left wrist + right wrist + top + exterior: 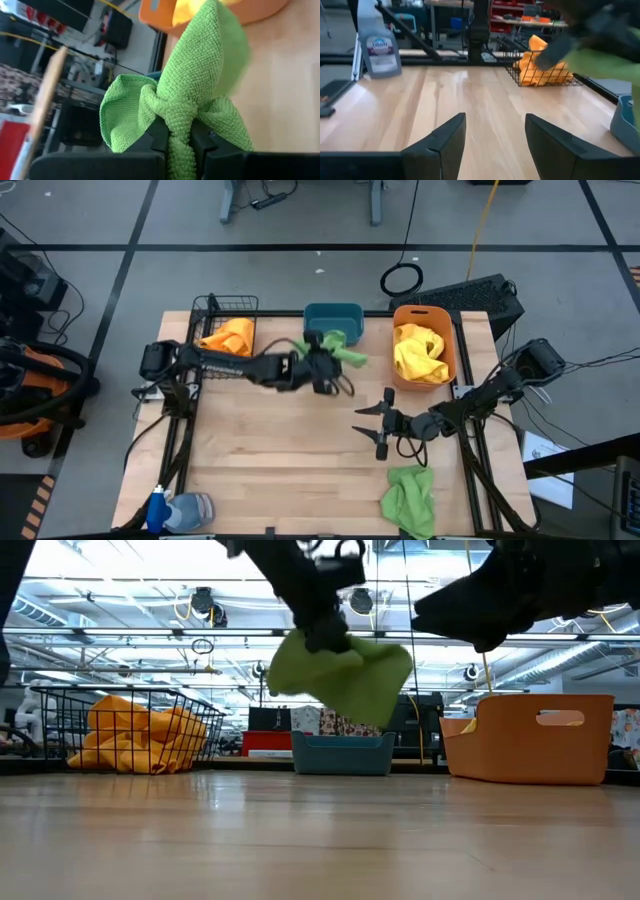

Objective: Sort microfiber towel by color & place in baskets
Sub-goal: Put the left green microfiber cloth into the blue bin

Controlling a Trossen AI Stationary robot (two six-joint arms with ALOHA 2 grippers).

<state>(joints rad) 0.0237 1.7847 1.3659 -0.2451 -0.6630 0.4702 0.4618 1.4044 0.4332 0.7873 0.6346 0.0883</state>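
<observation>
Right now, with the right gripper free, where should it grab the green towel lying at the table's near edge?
Take the green towel at its raised crumpled middle, coming straight down from above. It lies bunched in a loose heap on the table, so the folds give the open right gripper something to pinch. Its near part looks to hang over the edge, so avoid that side. The left gripper is busy holding another green towel.

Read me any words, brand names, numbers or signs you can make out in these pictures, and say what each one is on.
"DAWN": on the label of the spray bottle standing at the table's edge, read from the right wrist view; the smaller print under it is too blurred to read.
Boxes and shelves in the room behind the table: print too small to read.
Baskets, towels, arms: no text visible.
</observation>
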